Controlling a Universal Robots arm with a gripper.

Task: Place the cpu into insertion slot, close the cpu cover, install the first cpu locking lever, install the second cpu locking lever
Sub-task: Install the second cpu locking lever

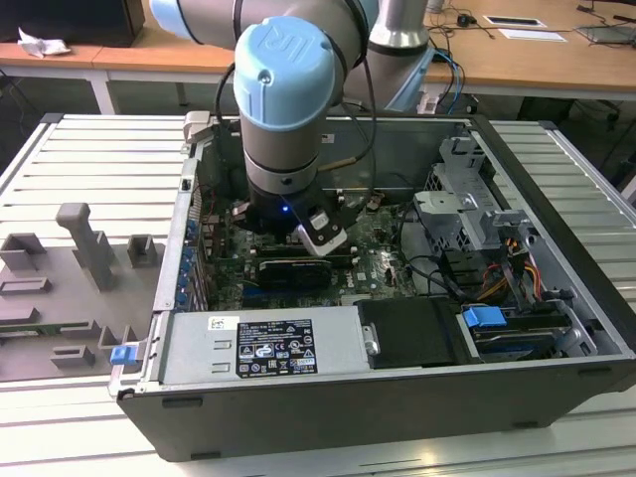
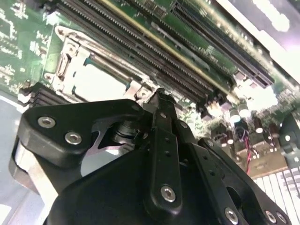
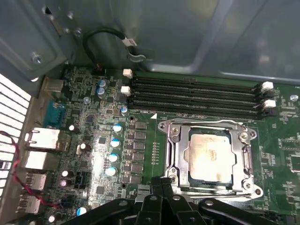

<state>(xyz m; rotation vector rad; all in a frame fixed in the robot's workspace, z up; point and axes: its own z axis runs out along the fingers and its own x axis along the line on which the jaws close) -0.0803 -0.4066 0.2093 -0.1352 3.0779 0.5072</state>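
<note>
The cpu point(image 3: 211, 157) lies flat in the insertion slot point(image 3: 164, 126) on the green board, pale metal face up. The cpu cover point(image 3: 174, 154), a silver frame, lies down around it with the chip showing through its cut-out. In the first wrist view my black gripper point(image 3: 161, 182) is shut at the socket's near corner, with nothing visible between the fingers. In the second wrist view the gripper point(image 2: 159, 93) points at the same socket corner, beside the cpu point(image 2: 98, 84) and cover point(image 2: 70, 61). How the locking levers stand I cannot tell. In the exterior view the arm's wrist point(image 1: 283, 129) reaches down into the case.
Long black memory slots point(image 3: 197, 93) run right beside the socket. A memory module point(image 1: 293, 270) sits near the wrist, the power supply point(image 1: 263, 343) lines the case's front wall, and a drive cage point(image 1: 467, 199) with cables fills the exterior view's right. Grey fixtures point(image 1: 84, 243) stand outside.
</note>
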